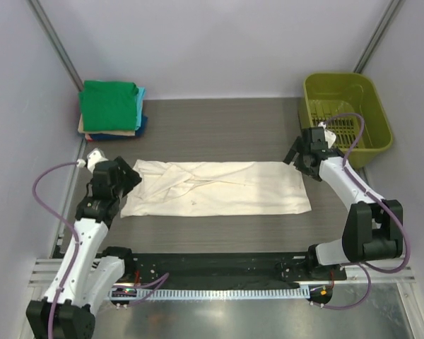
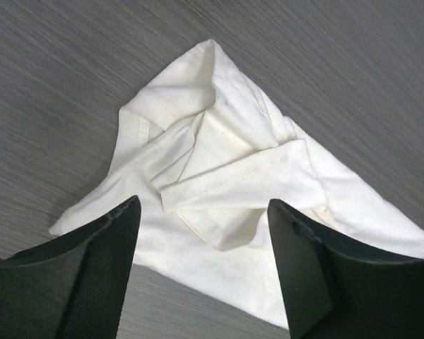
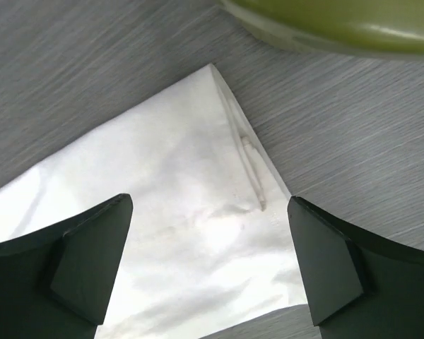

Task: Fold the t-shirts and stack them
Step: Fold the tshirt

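A cream t-shirt point(image 1: 215, 188) lies folded into a long strip across the middle of the table, sleeves tucked in at its left end. It also shows in the left wrist view point(image 2: 226, 183) and the right wrist view point(image 3: 177, 212). A stack of folded t-shirts point(image 1: 112, 109), green on top with light blue, tan, red and dark blue below, sits at the back left. My left gripper point(image 1: 131, 178) point(image 2: 201, 272) is open and empty over the shirt's left end. My right gripper point(image 1: 300, 164) point(image 3: 208, 265) is open and empty over the shirt's right end.
An olive-green plastic basket point(image 1: 348, 113) stands at the back right, close behind my right gripper; its rim shows in the right wrist view point(image 3: 339, 28). Grey walls close in the left, back and right. The table's metal rail runs along the near edge.
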You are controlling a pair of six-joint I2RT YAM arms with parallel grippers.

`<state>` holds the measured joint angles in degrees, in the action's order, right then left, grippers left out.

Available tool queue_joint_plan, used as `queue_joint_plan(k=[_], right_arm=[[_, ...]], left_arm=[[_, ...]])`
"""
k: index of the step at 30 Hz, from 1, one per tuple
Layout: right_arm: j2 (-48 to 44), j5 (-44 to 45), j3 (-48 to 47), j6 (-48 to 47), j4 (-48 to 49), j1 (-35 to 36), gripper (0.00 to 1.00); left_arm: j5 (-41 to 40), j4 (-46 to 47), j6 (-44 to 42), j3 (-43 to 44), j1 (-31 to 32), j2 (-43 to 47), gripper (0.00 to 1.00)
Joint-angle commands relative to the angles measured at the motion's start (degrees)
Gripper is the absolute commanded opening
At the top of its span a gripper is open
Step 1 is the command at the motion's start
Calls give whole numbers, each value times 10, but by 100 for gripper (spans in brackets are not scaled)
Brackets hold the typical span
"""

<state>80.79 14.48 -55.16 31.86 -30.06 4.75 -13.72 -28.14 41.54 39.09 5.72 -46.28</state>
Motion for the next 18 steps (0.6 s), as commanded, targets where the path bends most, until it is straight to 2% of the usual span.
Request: queue_joint_plan(k=[1,5,9,13,16,18], right_arm=[[-53,-13,-2,1,26,3,100],[-45,-51,-7,-6,57,25,100],[30,-64,-21,-14,70,64,99],[91,-73,3,-7,90,87,97],[103,-64,36,-1,97,107,97],[102,-62,67,9,99,120,97]], left_arm=[[-18,-47,56,-28,2,65,75],[5,-27,74,-67,2,88,72],[21,29,88,-107,13,38,66],[-6,94,116,-113,66,-90,65],[-21,138,129,-101,103,-164,64],[-19,157,132,-79,110,-251,64]])
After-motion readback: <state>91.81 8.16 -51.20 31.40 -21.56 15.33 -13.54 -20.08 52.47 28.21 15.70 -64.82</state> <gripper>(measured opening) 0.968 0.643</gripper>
